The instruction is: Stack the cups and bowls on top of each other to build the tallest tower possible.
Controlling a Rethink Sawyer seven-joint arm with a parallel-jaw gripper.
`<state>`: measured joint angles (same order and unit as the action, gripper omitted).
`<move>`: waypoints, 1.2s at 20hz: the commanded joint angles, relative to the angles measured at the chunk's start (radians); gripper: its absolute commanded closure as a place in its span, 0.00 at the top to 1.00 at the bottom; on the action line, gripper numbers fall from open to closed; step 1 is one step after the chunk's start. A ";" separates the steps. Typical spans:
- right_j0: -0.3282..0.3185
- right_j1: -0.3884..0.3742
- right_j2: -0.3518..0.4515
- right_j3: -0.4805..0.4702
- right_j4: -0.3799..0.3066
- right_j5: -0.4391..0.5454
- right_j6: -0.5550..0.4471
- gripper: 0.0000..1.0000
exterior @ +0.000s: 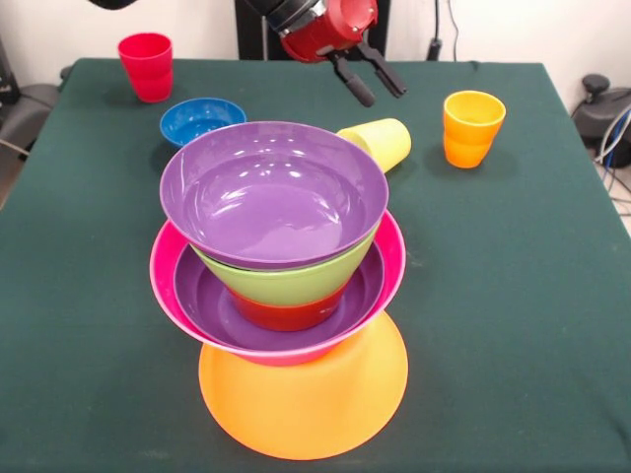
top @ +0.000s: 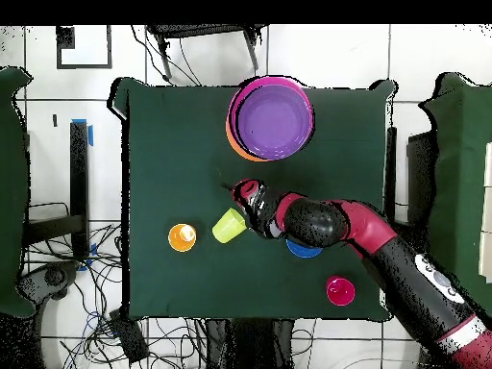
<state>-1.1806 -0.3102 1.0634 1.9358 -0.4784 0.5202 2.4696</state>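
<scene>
- Nearest me in the front view: tower (exterior: 281, 296) on the green table (exterior: 532, 325). Base is the upturned big orange bowl (exterior: 301, 404), then pink bowl (exterior: 389, 261), a purple bowl (exterior: 212, 305), sm. red-orange bowl (exterior: 286, 315), lime bowl (exterior: 296, 281), 2nd purple bowl (exterior: 271, 192) on top, mouth up.
- Stack leans a bit off-centre over the base, so I'd judge it tippy; any drop-in should be gentle and straight down.
- Behind tower: yellow cup (exterior: 380, 143) on its side, well back from the top bowl's far rim; blue bowl (exterior: 202, 118) upright, loose.
- Farther: orange cup (exterior: 471, 128) and red cup (exterior: 147, 66), both upright, well apart.
- Gripper (exterior: 373, 83) hangs above the yellow cup, fingers spread, nothing in them. Overhead it sits just beside that cup (top: 229, 227).
- My guess at step in hand: pick yellow cup. I'd come down square across its body, close softly, and keep clear of the purple rim.
- Count: 7 bowls (6 stacked, 1 loose), 3 cups, all loose.
</scene>
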 commanded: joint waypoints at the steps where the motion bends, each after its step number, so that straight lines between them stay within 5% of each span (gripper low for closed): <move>1: 0.018 0.027 -0.019 -0.099 -0.093 0.056 -0.290 1.00; 13: 0.027 -0.037 -0.021 -0.129 -0.113 0.034 -0.266 1.00; 24: 0.048 0.012 -0.061 -0.155 -0.166 -0.033 -0.238 1.00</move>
<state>-1.1794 -0.3339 1.0638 1.8620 -0.5296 0.5202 2.4696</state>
